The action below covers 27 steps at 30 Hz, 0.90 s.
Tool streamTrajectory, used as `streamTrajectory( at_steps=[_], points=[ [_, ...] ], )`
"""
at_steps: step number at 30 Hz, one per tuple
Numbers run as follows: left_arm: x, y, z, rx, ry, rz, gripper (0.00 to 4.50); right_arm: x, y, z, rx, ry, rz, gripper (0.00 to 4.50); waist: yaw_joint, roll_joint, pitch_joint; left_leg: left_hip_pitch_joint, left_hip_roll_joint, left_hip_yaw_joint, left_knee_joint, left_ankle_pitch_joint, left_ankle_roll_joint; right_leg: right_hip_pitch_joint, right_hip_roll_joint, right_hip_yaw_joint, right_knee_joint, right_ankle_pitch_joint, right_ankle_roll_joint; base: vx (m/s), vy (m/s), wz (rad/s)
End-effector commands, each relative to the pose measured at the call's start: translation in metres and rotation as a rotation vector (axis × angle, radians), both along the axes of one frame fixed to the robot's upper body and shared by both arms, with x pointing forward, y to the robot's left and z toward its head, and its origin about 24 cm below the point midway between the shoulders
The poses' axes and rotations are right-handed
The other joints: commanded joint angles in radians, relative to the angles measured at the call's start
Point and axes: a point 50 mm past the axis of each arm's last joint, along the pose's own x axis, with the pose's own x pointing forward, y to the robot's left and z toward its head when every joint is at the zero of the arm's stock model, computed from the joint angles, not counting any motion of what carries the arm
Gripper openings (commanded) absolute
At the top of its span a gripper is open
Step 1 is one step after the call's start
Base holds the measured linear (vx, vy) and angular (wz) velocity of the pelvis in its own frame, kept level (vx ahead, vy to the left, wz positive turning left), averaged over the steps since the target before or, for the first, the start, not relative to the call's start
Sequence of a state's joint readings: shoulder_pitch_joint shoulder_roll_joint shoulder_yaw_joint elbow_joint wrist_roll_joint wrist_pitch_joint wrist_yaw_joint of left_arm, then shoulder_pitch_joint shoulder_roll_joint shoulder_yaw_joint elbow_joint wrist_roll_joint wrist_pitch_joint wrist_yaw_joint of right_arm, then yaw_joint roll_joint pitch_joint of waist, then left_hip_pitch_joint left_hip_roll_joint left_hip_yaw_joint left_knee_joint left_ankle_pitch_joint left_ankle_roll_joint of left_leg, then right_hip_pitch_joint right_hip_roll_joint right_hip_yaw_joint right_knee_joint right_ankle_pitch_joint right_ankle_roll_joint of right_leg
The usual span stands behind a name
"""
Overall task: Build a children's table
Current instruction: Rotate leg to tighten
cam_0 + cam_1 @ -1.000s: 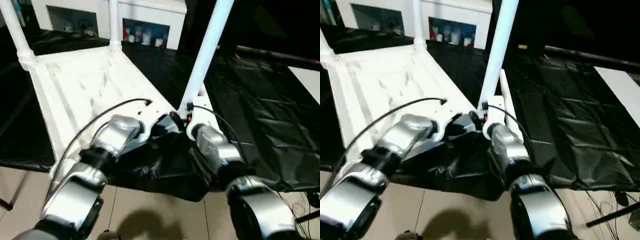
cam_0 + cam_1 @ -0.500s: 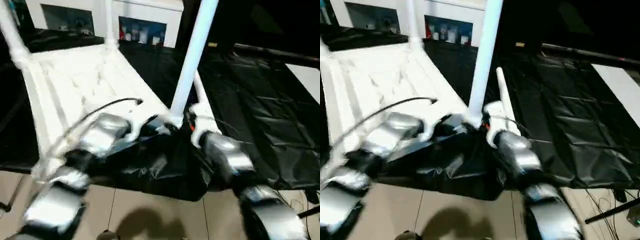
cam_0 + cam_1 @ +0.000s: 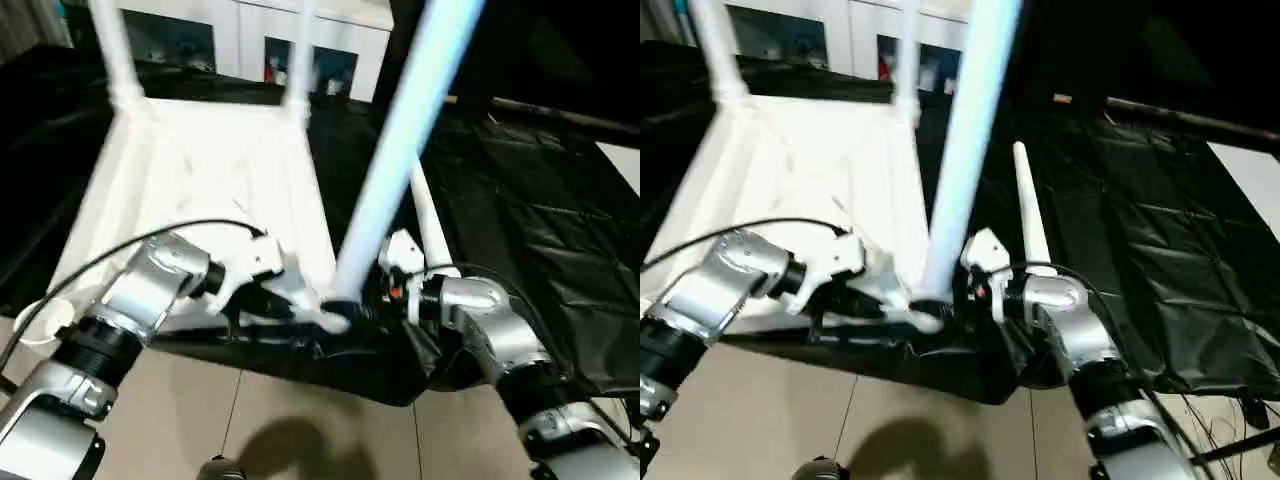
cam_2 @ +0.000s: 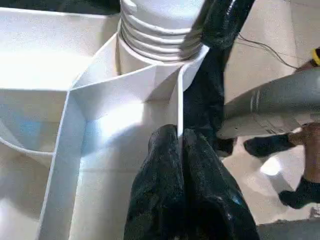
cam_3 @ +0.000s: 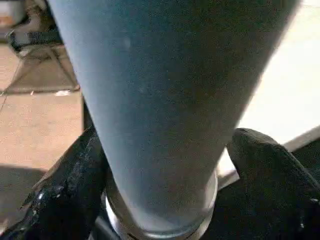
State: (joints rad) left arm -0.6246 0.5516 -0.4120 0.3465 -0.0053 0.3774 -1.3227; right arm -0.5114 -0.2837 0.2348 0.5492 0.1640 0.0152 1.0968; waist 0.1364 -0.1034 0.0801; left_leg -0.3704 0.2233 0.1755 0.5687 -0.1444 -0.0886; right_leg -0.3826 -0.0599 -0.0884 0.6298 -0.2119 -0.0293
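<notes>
Black-sheeted work table (image 3: 560,230) carries inverted children's table (image 3: 200,170). Left gripper (image 4: 181,142) clenched on rim wall, steadying. Right gripper (image 5: 160,200) straddles near leg (image 3: 400,150), apparently seating it; grasp unclear.

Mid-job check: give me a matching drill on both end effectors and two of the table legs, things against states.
1 left end effector
2 right end effector
3 near leg
4 loose leg

A lying on the black sheet
B shut
C standing upright
D open, astride the near leg

Pairs: 1-B, 2-D, 3-C, 4-A
</notes>
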Motion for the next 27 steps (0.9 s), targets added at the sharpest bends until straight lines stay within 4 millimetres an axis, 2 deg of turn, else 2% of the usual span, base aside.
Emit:
streamTrajectory(
  at_steps=[1,3,5,8,11,14,15,17,18,20,21,22,24,27],
  points=[
    [-0.007,-0.008,0.0,-0.014,0.043,-0.078,0.0,-0.001,-0.009,-0.003,-0.054,0.006,-0.006,3.87,-0.007,0.017,-0.063,0.024,0.025,-0.004,-0.066,-0.258,-0.021,0.033,-0.093,0.064,-0.091,-0.28,-0.149,0.0,0.0,0.0],
    [-0.008,-0.008,0.0,-0.014,0.043,-0.08,0.0,-0.002,-0.009,-0.003,-0.053,0.01,-0.005,3.87,-0.007,0.016,-0.064,0.023,0.025,-0.004,-0.066,-0.249,-0.02,0.033,-0.091,0.064,-0.09,-0.272,-0.147,0.0,0.0,0.0],
    [-0.008,-0.008,0.0,-0.013,0.043,-0.083,0.0,-0.002,-0.008,-0.004,-0.054,0.015,-0.003,3.6,-0.007,0.016,-0.067,0.022,0.024,-0.004,-0.065,-0.225,-0.017,0.034,-0.088,0.063,-0.083,-0.226,-0.154,0.0,0.0,0.0],
    [-0.008,-0.008,0.0,-0.015,0.045,-0.082,0.0,-0.003,-0.008,-0.005,-0.052,0.029,0.002,3.5,-0.007,0.017,-0.069,0.02,0.023,-0.002,-0.062,-0.204,-0.01,0.037,-0.087,0.062,-0.078,-0.174,-0.167,0.0,0.0,0.0],
    [-0.009,-0.009,0.0,-0.015,0.045,-0.079,0.0,-0.005,-0.008,-0.006,-0.052,0.038,0.004,3.12,-0.006,0.019,-0.07,0.021,0.023,-0.003,-0.062,-0.213,-0.013,0.037,-0.087,0.062,-0.079,-0.182,-0.167,0.0,0.0,0.0],
    [-0.008,-0.009,0.0,-0.019,0.041,-0.069,0.0,-0.005,-0.009,-0.008,-0.047,0.049,-0.014,3.03,-0.007,0.02,-0.07,0.021,0.023,-0.003,-0.063,-0.219,-0.015,0.037,-0.087,0.062,-0.081,-0.189,-0.165,0.0,0.0,0.0],
    [-0.008,-0.009,0.0,-0.021,0.038,-0.064,0.0,-0.004,-0.009,-0.009,-0.044,0.054,-0.023,2.81,-0.007,0.019,-0.07,0.021,0.023,-0.003,-0.063,-0.218,-0.016,0.037,-0.087,0.062,-0.08,-0.187,-0.166,0.0,0.0,0.0],
    [-0.004,-0.011,0.0,-0.038,0.017,-0.014,0.0,-0.001,-0.01,-0.011,-0.021,0.074,-0.098,2.7,-0.008,0.021,-0.069,0.023,0.024,-0.003,-0.064,-0.228,-0.019,0.035,-0.087,0.062,-0.081,-0.193,-0.169,0.0,0.0,0.0],
    [-0.001,-0.012,0.0,-0.048,0.005,0.016,0.0,0.001,-0.011,-0.013,-0.008,0.086,-0.145,2.67,-0.009,0.018,-0.069,0.023,0.024,-0.002,-0.064,-0.228,-0.021,0.036,-0.087,0.062,-0.081,-0.195,-0.171,0.0,0.0,0.0],
    [0.006,-0.016,-0.001,-0.073,-0.033,0.098,0.0,0.006,-0.012,-0.016,0.022,0.119,-0.256,2.63,-0.009,0.017,-0.067,0.022,0.022,-0.004,-0.064,-0.247,-0.031,0.036,-0.091,0.061,-0.087,-0.253,-0.16,0.0,0.0,0.0],
    [0.006,-0.016,-0.001,-0.073,-0.033,0.098,0.0,0.006,-0.012,-0.016,0.022,0.119,-0.256,2.61,-0.01,0.017,-0.067,0.022,0.022,-0.005,-0.064,-0.252,-0.033,0.035,-0.092,0.061,-0.089,-0.27,-0.155,0.0,0.0,0.0],
    [0.016,-0.021,-0.001,-0.098,-0.073,0.211,0.0,0.012,-0.011,-0.021,0.036,0.137,-0.372,2.6,-0.012,0.015,-0.067,0.022,0.022,-0.005,-0.064,-0.256,-0.036,0.034,-0.091,0.061,-0.09,-0.287,-0.148,0.0,0.0,0.0],
    [0.021,-0.023,-0.002,-0.107,-0.091,0.276,0.0,0.015,-0.009,-0.023,0.042,0.144,-0.426,2.6,-0.02,0.013,-0.067,0.022,0.021,-0.005,-0.064,-0.269,-0.045,0.031,-0.091,0.06,-0.092,-0.308,-0.147,0.0,0.0,0.0],
    [0.035,-0.029,-0.004,-0.113,-0.13,0.444,0.0,0.025,0.0,-0.029,0.069,0.179,-0.627,2.59,-0.031,0.011,-0.067,0.018,0.018,-0.009,-0.064,-0.268,-0.048,0.032,-0.093,0.058,-0.096,-0.348,-0.132,0.0,0.0,0.0]
  ],
)
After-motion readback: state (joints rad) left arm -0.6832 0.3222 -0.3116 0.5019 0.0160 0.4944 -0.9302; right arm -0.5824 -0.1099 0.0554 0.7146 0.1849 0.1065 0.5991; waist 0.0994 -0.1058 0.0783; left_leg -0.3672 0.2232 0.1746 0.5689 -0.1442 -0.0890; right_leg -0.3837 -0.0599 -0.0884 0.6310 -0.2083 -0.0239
